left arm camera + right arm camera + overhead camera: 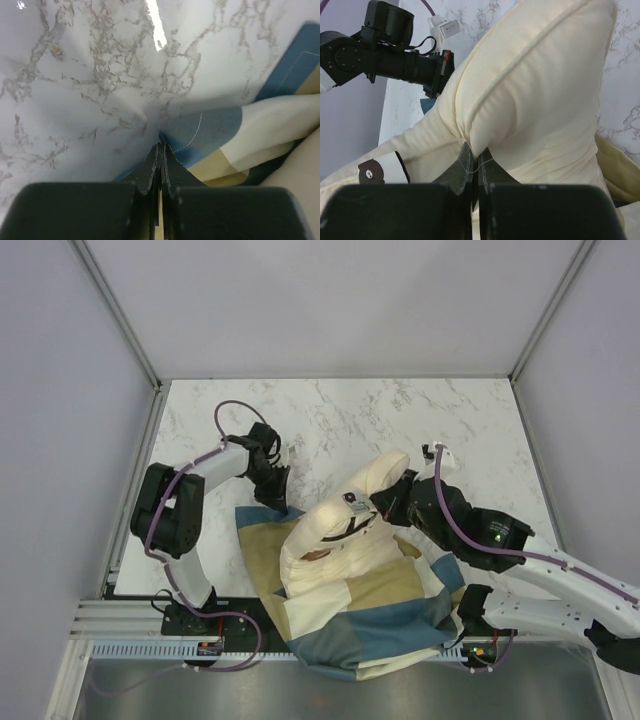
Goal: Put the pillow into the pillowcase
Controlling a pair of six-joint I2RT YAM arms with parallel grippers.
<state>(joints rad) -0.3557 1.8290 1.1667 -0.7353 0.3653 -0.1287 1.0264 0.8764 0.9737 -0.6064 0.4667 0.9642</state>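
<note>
White marbled desk point(400, 410) inside pale walls carries the whole job, which by my reading is only partly done. The pillowcase point(390, 625) lies spread and rumpled at the near edge, between the two arm bases. The pillow point(340, 540) rests folded on top of it, its far end raised toward the right arm. Its near end seems to sit at the mouth of the cover, but how far inside it goes I cannot tell, as cream blocks of the cover blend with the cushion.

The left hand point(161, 147) has its fingers pressed together on a blue corner of the pillowcase, pinning it low on the marble. The right hand point(474, 156) pinches a fold of the pillow's cream fabric — the bear patch shows just to the side of it.

Most of the cushion is bare and uncovered, so what remains is the main part: sliding it fully in and drawing the cover over the far end.
</note>
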